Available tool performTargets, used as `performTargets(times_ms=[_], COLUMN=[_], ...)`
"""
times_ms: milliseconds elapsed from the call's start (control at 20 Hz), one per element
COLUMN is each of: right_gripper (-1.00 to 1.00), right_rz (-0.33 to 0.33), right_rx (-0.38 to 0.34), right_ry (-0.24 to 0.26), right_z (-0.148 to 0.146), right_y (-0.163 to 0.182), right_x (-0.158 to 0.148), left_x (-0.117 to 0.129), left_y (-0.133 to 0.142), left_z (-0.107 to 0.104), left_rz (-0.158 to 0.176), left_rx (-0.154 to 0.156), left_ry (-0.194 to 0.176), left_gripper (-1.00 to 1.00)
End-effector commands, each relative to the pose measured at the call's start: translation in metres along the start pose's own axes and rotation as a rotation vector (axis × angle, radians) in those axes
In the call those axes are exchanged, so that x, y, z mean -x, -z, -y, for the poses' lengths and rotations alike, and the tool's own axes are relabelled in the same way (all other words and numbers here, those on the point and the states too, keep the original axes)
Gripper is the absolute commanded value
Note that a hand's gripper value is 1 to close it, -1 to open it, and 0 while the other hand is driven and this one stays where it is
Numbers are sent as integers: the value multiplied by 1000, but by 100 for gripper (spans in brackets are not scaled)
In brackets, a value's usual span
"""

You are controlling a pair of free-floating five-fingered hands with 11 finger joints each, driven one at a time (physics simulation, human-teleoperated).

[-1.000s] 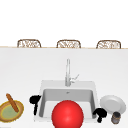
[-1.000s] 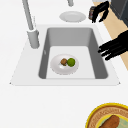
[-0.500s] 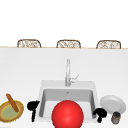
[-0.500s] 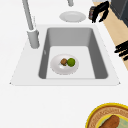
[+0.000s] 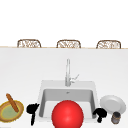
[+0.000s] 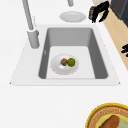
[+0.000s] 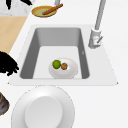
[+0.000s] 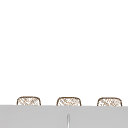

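Observation:
My left hand (image 5: 32, 110) hovers off the sink's (image 5: 40, 100) front left corner, fingers hanging loose and holding nothing; it shows at the edge as left hand (image 6: 125, 48) and left hand (image 7: 15, 2). My right hand (image 5: 100, 113) floats at the front right corner, relaxed and empty, beside a small dark jar (image 5: 115, 117) and a white plate (image 5: 113, 103). It also appears as right hand (image 6: 100, 11) and right hand (image 7: 7, 65). In the basin lies a white dish (image 6: 64, 64) with a green fruit (image 6: 71, 62) and a brown one (image 6: 63, 61). A big red ball (image 5: 67, 115) covers the sink's front.
A yellow bowl (image 5: 11, 110) with a brown stick-like thing (image 5: 12, 102) across it stands on the counter left of the sink. The tall faucet (image 5: 67, 72) rises behind the basin. Several woven chair backs (image 5: 28, 43) line the counter's far edge.
The left hand has drawn back from the sink's front edge, sliding toward the picture's edge in the left side view. The right hand has stayed put.

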Motion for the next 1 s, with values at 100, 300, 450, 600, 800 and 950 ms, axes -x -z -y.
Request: performTargets(times_ms=[100,300,450,600,800,950], right_gripper=[-100,-100,-100,-100,-100,-100], right_rz=[-10,-5,2,4,5,-5], right_rx=[-14,-33,-39,-39,-28,-18], right_ry=[-9,-30,-79,-90,-98,-95], right_z=[-1,2,0,1,0,-1], right_y=[0,9,15,23,41,60], right_x=[-1,-16,-27,-38,-53,-67], left_x=[0,0,0,1,1,1], left_y=[0,0,0,0,1,1], left_z=[0,0,0,0,0,0], left_rz=[6,1,-1,-3,-5,-6], left_rx=[12,4,0,-3,-6,-7], left_ry=[10,25,33,38,43,45], left_gripper=[0,0,0,0,0,0])
